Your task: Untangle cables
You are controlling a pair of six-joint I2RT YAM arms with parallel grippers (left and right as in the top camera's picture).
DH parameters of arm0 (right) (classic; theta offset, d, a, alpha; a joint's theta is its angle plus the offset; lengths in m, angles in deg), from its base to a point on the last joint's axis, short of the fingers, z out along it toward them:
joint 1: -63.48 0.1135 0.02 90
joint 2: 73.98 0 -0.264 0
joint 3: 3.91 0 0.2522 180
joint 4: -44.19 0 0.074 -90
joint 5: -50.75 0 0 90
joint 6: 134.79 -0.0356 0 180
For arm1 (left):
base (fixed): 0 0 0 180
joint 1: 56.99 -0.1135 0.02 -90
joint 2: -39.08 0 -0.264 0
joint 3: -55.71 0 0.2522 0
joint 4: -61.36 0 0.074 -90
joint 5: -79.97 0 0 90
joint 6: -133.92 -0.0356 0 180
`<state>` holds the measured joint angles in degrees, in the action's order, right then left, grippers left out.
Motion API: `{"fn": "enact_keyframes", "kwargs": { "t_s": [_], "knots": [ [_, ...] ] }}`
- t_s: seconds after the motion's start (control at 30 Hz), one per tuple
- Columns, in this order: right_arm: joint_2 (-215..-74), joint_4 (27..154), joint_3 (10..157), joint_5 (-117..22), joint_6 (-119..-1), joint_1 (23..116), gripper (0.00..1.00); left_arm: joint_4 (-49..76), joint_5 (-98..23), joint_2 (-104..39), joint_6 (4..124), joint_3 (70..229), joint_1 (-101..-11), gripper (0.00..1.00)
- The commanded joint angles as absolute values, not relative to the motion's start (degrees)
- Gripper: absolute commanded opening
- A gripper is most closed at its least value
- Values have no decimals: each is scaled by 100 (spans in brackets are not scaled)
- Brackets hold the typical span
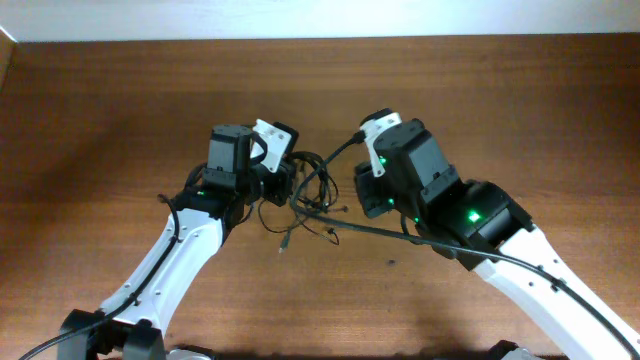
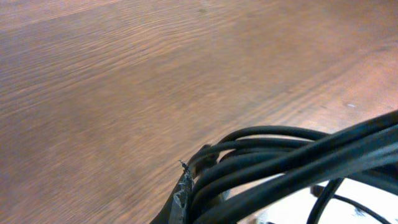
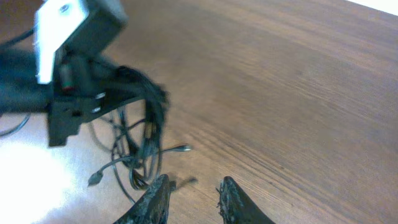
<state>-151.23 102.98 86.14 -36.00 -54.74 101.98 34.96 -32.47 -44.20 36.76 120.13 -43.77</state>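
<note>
Overhead: two white-and-black arms over one brown wooden table [image 1: 100, 120], meeting near its middle. Between them, one tangled clump of cables [image 1: 312, 192]: thin, black, looped over each other, with loose tails trailing toward the near edge. Too knotted to count as separate cords.

Right wrist: left gripper [image 3: 142, 93] clamped on the top of the clump, strands hanging from it down to the wood. At least three small plug ends [image 3: 182, 149] countable here, splayed out at the bottom of the tangle, one with a light metal tip, the others dark and blurred. Right gripper [image 3: 194, 198] with its two fingers parted, nothing between them, well above the table and, in this view, just beside the lowest strands.

Left wrist: about five glossy black strands crossing the lower right corner in one tight bundle, pressed close against a frayed, tape-wrapped fingertip [image 2: 182, 198]. Wood grain beyond, blurred toward the far side.
</note>
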Motion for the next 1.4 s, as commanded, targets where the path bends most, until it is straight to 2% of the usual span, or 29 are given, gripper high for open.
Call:
{"fn": "enact_keyframes", "kwargs": {
  "t_s": [0.0, 0.07, 0.13, 0.23, 0.4, 0.67, 0.77, 0.8, 0.87, 0.97, 1.0, 1.03, 1.1, 1.13, 1.2, 1.3, 1.37],
  "knots": [
    [-15584, 10266, 8625, -4256, -4794, 10198, 31, 3552, -4112, -4423, 3372, 12019, -4366, 0],
    [-15929, 10047, 8625, -4964, -4432, 10209, 34, 3544, -3998, -4423, 3372, 12019, -4366, 0],
    [-16120, 9896, 8625, -4887, -4432, 10209, 38, 3533, -4003, -4423, 3377, 12019, -4364, 0],
    [-16485, 9488, 8625, -3974, -4701, 10209, 37, 3469, -4027, -4423, 3396, 12019, -4364, 0],
    [-16432, 9101, 8789, -4000, -4716, 10205, 37, 3463, -4022, -4423, 3394, 12019, -4366, 0],
    [-16434, 8897, 8809, -2951, -4714, 10203, 37, 3336, -4027, -4423, 3394, 12019, -4364, 0],
    [-16596, 9050, 8780, -3001, -4716, 10209, 37, 3421, -4501, -4423, 3396, 12019, -4366, 0],
    [-16618, 9182, 8780, -3064, -4718, 10209, 37, 3419, -4451, -4423, 3396, 12019, -4366, 0],
    [-16474, 9328, 8783, -3259, -4974, 10209, 38, 3334, -3408, -4442, 3394, 12013, -4364, 0],
    [-16465, 9658, 8783, -3257, -5470, 10196, 45, 3555, -2801, -5284, 3226, 11932, -4364, 0],
    [-16469, 9815, 8780, -3263, -5745, 10161, 54, 3646, -2807, -5640, 3226, 11932, -4364, 0],
    [-16491, 9916, 8776, -3434, -5769, 10126, 71, 3725, -2822, -5867, 3226, 11932, -4364, 0],
    [-16649, 10058, 8741, -3425, -5398, 10124, 75, 3810, -2816, -6158, 3221, 11932, -4364, 0],
    [-16810, 9907, 8654, -3515, -5518, 10080, 75, 3861, -2816, -6267, 3219, 11929, -4366, 0],
    [-17330, 9442, 8560, -4538, -5699, 9656, 62, 3939, -2818, -6324, 3224, 11929, -4366, 0],
    [-17547, 9199, 8558, -4955, -4928, 9501, 60, 3941, -2820, -6324, 3226, 11929, -4364, 0],
    [-17667, 9083, 8523, -4962, -4926, 9501, 56, 3941, -2822, -6324, 3248, 11929, -4366, 0]
  ]
}}
